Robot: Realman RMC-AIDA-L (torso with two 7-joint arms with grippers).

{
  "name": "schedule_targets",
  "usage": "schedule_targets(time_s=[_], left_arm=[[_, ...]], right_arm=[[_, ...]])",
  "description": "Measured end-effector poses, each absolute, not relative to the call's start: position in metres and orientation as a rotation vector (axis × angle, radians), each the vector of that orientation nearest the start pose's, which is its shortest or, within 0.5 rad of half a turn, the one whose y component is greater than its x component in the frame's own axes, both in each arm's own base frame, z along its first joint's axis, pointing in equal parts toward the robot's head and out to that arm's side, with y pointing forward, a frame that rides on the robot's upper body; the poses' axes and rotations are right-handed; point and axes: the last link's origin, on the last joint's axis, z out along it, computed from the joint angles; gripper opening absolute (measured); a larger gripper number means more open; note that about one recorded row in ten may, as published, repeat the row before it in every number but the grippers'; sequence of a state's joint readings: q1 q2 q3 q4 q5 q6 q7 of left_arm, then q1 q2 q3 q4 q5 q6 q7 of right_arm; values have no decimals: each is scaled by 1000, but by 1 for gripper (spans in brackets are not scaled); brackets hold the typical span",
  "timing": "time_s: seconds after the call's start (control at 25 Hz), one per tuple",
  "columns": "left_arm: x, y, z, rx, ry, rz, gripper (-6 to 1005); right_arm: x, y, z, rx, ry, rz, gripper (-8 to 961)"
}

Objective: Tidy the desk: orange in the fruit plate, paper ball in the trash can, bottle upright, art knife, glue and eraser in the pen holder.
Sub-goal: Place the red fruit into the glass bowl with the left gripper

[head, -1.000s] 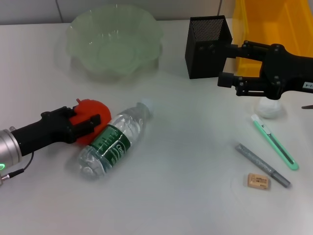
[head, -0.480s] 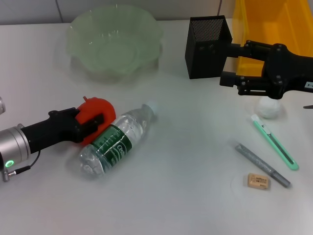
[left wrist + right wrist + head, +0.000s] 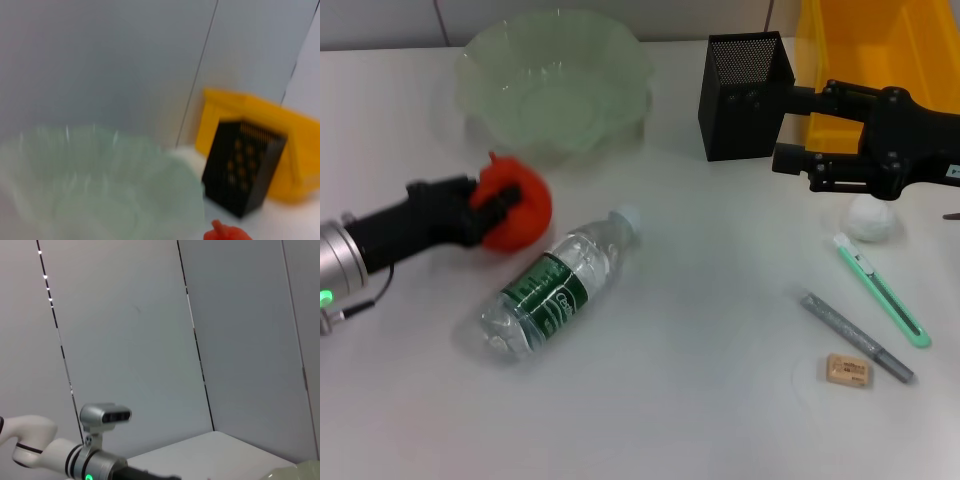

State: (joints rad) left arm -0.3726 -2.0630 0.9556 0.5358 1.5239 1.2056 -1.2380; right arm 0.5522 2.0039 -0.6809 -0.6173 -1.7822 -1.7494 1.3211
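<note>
White surface (image 3: 700, 400) fills most of the head frame, matte, faint reflections. Grey wall panels (image 3: 125, 340) behind, split by thin dark vertical seams, seen in both wrist frames and as a strip along the top left edge of the head frame.

Two arms out over the desk, left one loaded, right one idle.
Left gripper (image 3: 503, 208) clamped on the orange (image 3: 517, 214), black fingers wrapped around its near side, silver wrist trailing off toward the left edge, just in front of the fruit plate (image 3: 556, 80). Right gripper (image 3: 792, 128) held level beyond the far right side of that plate, black fingers parted one above the other with nothing between them, forearm reaching in from the right edge.
</note>
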Motion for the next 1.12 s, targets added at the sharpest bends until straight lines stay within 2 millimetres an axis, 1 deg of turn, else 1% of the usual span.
schedule_targets(time_s=[0.04,0.12,0.16,0.2,0.24,0.36,0.4,0.44,0.48,0.56,0.6,0.64,0.68,0.8,0.92,1.12], left_arm=[[-309,326,-11,-2337,-782,-724,380],[-301,334,-3,-2306,-748,-779,369],[-299,337,-1,-2297,-738,-792,347],[-289,349,6,-2268,-708,-835,324],[-289,349,6,-2268,-708,-835,302],[-273,371,16,-2222,-664,-862,247],[-263,387,19,-2202,-623,-848,237],[-263,387,19,-2202,-623,-848,228],[-258,394,20,-2195,-603,-834,218],[-249,414,18,-2164,-571,-766,199],[-244,429,15,-2133,-574,-700,190],[-244,429,15,-2133,-574,-700,180],[-241,436,12,-2124,-579,-670,171],[-236,444,3,-2147,-567,-596,147],[-235,443,-2,-2163,-558,-571,124],[-234,443,-6,-2164,-569,-564,246]], right_arm=[[235,332,42,-2703,407,1029,818],[236,333,42,-2700,407,1029,818],[236,333,42,-2699,408,1029,817],[236,333,42,-2697,410,1028,817],[236,333,42,-2697,410,1028,817],[236,332,41,-2696,415,1034,817],[236,331,40,-2694,421,1036,817],[236,331,40,-2694,421,1036,817],[237,331,40,-2693,423,1037,817],[237,331,39,-2692,428,1042,817],[236,330,37,-2692,430,1048,817],[236,330,37,-2692,430,1048,817],[235,330,35,-2693,431,1052,817],[233,329,31,-2692,434,1063,818],[233,328,30,-2690,430,1064,818],[232,329,29,-2690,411,1064,817]])
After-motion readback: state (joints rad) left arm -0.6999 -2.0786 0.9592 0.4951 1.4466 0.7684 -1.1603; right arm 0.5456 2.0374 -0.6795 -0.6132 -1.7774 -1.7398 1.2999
